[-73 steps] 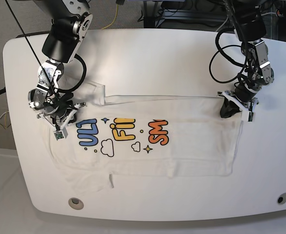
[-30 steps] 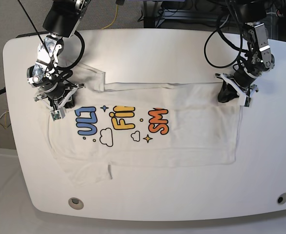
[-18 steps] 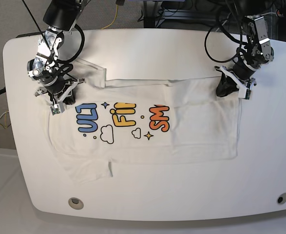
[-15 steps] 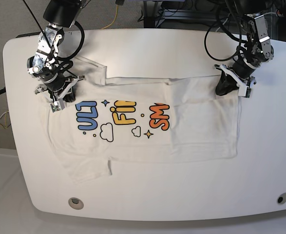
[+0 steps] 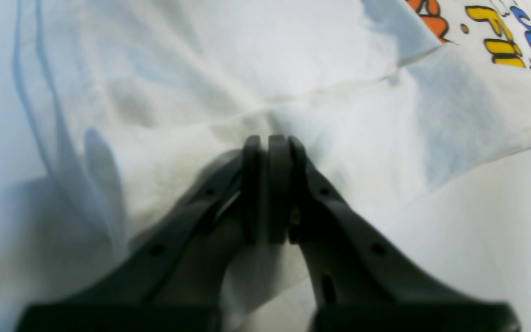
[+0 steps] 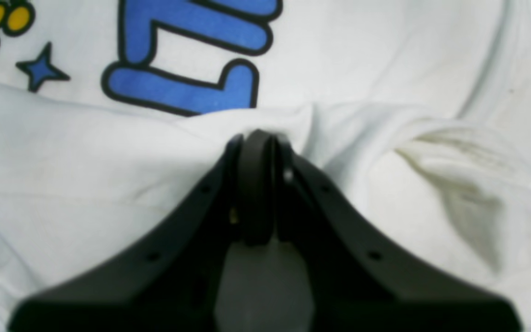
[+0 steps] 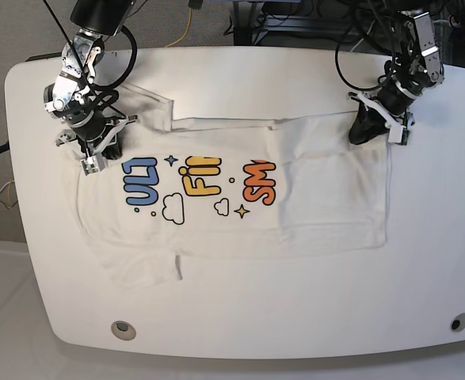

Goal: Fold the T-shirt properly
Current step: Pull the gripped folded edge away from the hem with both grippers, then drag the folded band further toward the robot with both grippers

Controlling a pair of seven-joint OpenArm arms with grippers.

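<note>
Well, the left gripper is pinched tight on a bunch of the T-shirt at its upper corner, cloth puckering around the black tips. The right gripper is likewise clamped on a fold of fabric near the blue letters, at the other upper corner. Between them the shirt lies spread across the white worktop, folded to a long band, with the blue, yellow and orange print facing up and one sleeve sticking out at the lower side.
</note>
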